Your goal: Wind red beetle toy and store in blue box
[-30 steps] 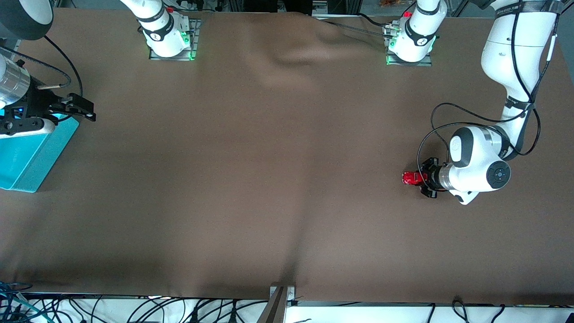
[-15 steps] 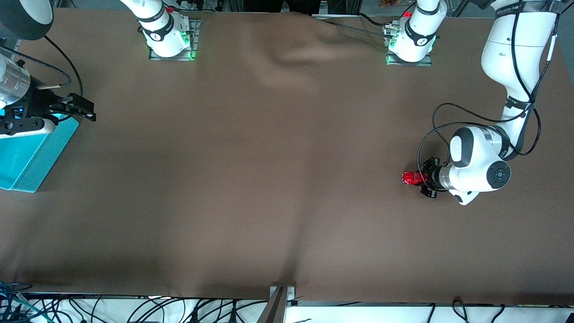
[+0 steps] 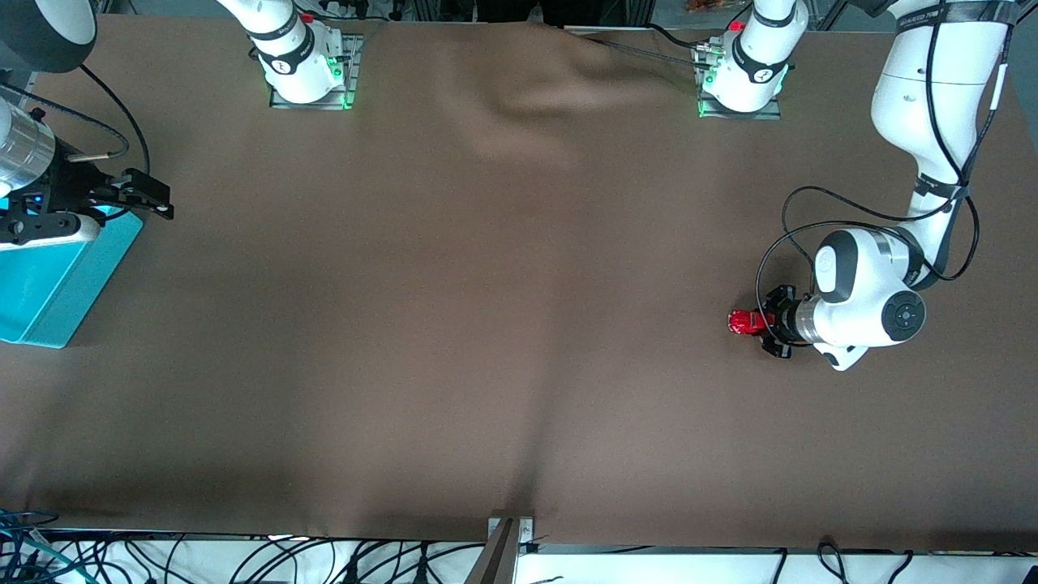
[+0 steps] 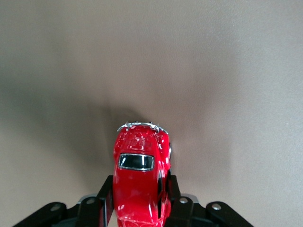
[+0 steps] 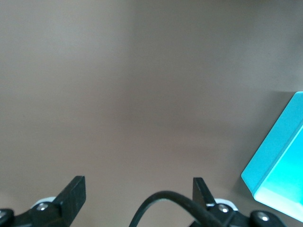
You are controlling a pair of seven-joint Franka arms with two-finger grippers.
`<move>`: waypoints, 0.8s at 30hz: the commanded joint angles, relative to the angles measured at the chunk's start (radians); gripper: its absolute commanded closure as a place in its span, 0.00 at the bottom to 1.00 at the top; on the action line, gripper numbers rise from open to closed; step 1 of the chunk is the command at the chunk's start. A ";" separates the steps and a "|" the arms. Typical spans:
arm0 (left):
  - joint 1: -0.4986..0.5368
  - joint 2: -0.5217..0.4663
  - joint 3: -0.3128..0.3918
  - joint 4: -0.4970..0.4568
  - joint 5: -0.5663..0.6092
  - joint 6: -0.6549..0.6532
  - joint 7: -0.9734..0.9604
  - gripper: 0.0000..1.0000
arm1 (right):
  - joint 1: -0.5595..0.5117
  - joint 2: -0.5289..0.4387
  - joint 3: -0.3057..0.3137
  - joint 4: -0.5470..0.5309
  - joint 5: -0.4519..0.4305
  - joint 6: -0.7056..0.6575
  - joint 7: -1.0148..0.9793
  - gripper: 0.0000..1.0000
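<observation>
Left pincer (image 3: 758, 323): at the right of the front frame, low over the brown cloth, its fingers (image 4: 108, 205) clamped on the flanks of the red beetle toy (image 3: 740, 322); in the left wrist view the car fills the lower centre.
Red beetle toy: held in the left pincer at the left arm's end of the worktop, its chrome bumper pointing away from the wrist; whether its wheels touch the cloth cannot be told.
Right pincer (image 3: 130, 197): at the left edge of the front frame, over the cloth beside the top corner of the blue box (image 3: 49, 280), its fingers (image 5: 72, 194) spread wide with nothing between them.
Blue box: turquoise, at the right arm's end of the worktop, cut off by the left edge of the front frame; one corner shows at the lower right of the right wrist view.
Worktop (image 3: 454, 308): draped in plain brown cloth, with soft folds at the upper centre and a faint crease running down toward the lower centre.
Arm bases: two white pedestals along the top edge, lit green at their feet.
Room: black cables (image 3: 268, 560) tangle over a white strip along the bottom of the frame.
</observation>
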 commanded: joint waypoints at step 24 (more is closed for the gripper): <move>0.015 -0.008 0.002 0.019 0.030 0.006 0.009 0.16 | -0.002 -0.007 0.002 -0.005 0.013 0.001 -0.003 0.00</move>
